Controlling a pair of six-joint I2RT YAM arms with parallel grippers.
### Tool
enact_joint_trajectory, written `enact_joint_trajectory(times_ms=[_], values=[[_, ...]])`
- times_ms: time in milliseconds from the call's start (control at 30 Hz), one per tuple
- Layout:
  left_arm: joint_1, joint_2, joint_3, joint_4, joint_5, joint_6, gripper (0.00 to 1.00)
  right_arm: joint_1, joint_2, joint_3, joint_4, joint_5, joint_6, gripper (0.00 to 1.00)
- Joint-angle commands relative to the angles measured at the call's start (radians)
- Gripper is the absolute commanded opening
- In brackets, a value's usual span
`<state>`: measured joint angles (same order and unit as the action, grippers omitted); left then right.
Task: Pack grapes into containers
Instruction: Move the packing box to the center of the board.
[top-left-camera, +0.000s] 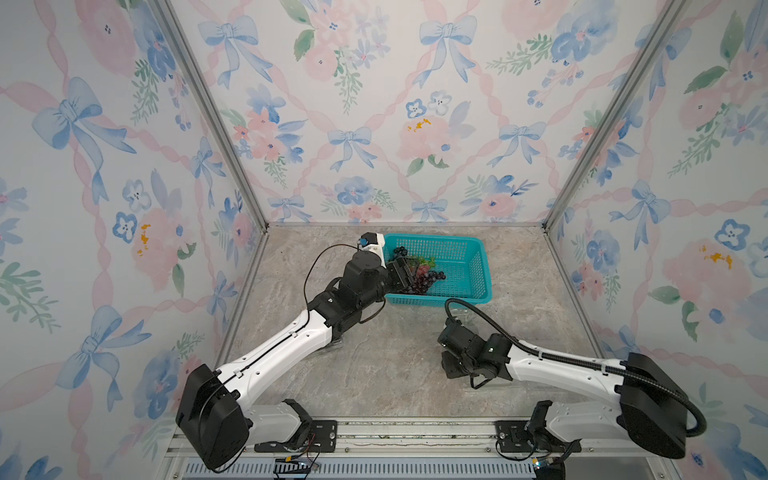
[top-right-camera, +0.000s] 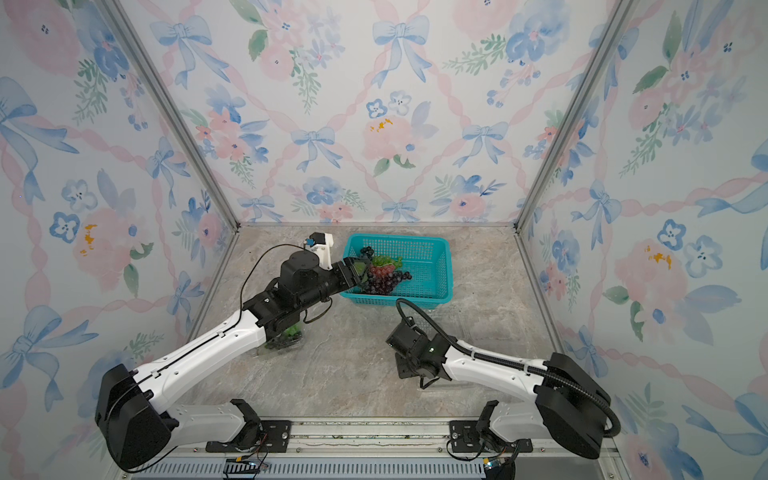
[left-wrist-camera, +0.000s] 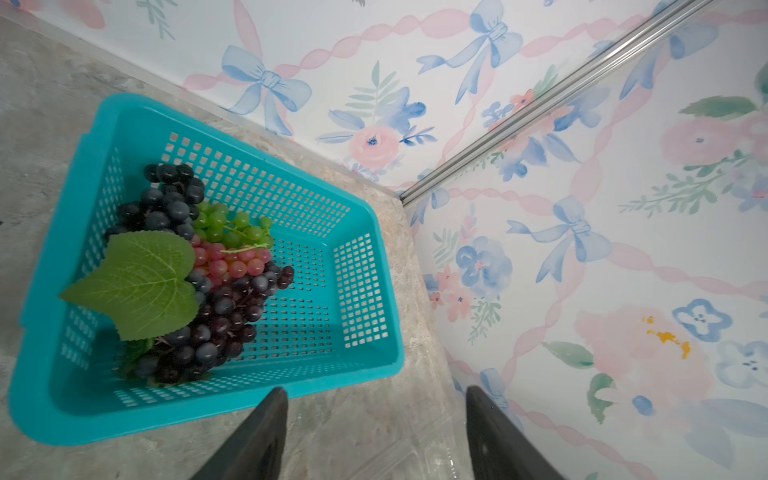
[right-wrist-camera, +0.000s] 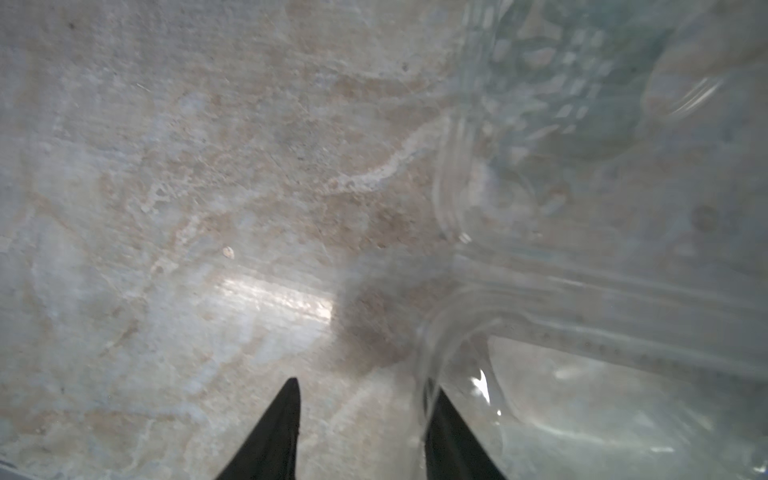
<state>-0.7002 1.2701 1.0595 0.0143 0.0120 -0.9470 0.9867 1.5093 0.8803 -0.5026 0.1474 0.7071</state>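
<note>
Bunches of grapes (left-wrist-camera: 224, 316) lie heaped at one end of a teal basket (left-wrist-camera: 353, 270): dark purple, red (left-wrist-camera: 232, 262) and green (left-wrist-camera: 232, 228), with a big green leaf (left-wrist-camera: 137, 282). Both top views show this pile (top-left-camera: 424, 276) (top-right-camera: 384, 278). My left gripper (top-left-camera: 405, 274) (left-wrist-camera: 376, 390) hangs open at the basket's left rim beside the pile, holding nothing. A clear container (top-right-camera: 286, 338) with green grapes (top-right-camera: 293, 330) sits under my left forearm. My right gripper (top-left-camera: 451, 365) (right-wrist-camera: 365, 384) points down at the table, jaws apart, one finger against the wall of another clear container (right-wrist-camera: 582, 291).
The basket (top-left-camera: 469, 266) (top-right-camera: 432, 270) stands at the back centre of the marble-look table (top-left-camera: 374, 374). Floral walls close in the left, back and right sides. A clear plastic edge (left-wrist-camera: 415, 453) shows on the table below my left fingers.
</note>
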Motion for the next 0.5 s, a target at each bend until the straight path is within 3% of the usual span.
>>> enact_joint_trajectory(times_ms=[0, 467], values=[[-0.012, -0.042, 0.033, 0.010, -0.013, -0.072, 0.71, 0.031, 0.102, 0.083, 0.085, -0.039, -0.012, 0.38], [-0.020, -0.020, 0.111, 0.011, 0.007, -0.108, 0.76, 0.082, 0.384, 0.358, 0.172, -0.130, -0.047, 0.34]])
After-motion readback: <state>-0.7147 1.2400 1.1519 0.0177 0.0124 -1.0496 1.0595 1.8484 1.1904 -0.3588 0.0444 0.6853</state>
